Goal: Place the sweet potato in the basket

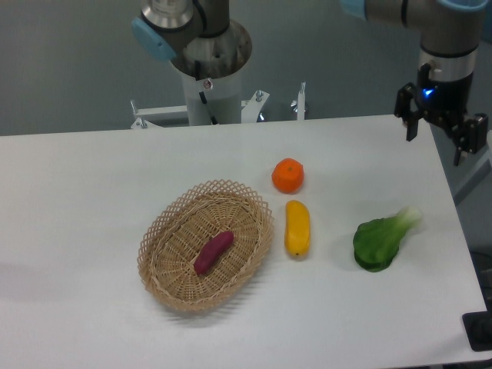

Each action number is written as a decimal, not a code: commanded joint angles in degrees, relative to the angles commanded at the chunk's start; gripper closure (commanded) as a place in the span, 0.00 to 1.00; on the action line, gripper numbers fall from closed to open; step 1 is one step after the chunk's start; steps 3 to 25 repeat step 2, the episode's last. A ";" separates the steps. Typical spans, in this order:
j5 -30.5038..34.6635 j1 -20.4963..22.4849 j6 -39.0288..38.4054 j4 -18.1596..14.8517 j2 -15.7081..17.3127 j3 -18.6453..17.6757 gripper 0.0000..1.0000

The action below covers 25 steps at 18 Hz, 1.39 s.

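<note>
**Sweet potato lies in the basket; pincer hangs empty at the bench's far right corner**

The black two-finger pincer (435, 141) hangs from the grey and pale-blue robot arm (450, 38) at the far right corner of the white bench (92, 200). Its two fingers are spread wide apart and point downward, with nothing between them. A small blue light shows on the wrist just above the fingers.

Well apart from the pincer, toward the near right edge of the bench, lies a green leafy vegetable with a pale stalk end (382, 239), the stalk pointing toward the far right.

Near the middle of the bench sits a round orange fruit (287, 175). Just in front of it lies a yellow oblong fruit (297, 227), its long side running from far to near.

Just left of the yellow fruit, close to it though contact cannot be told, is the oval, shallow, light tan wicker basket with a looped rim (165, 231). The slim reddish-purple sweet potato (213, 252) lies inside the basket on its woven floor, near the centre, set on a slant.

Behind the far edge of the bench stands the arm's grey cylindrical base (211, 73).
</note>
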 joint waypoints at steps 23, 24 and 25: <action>0.00 0.00 0.00 0.00 0.00 -0.09 0.00; 0.00 0.00 0.00 0.00 0.00 -0.09 0.00; 0.00 0.00 0.00 0.00 0.00 -0.09 0.00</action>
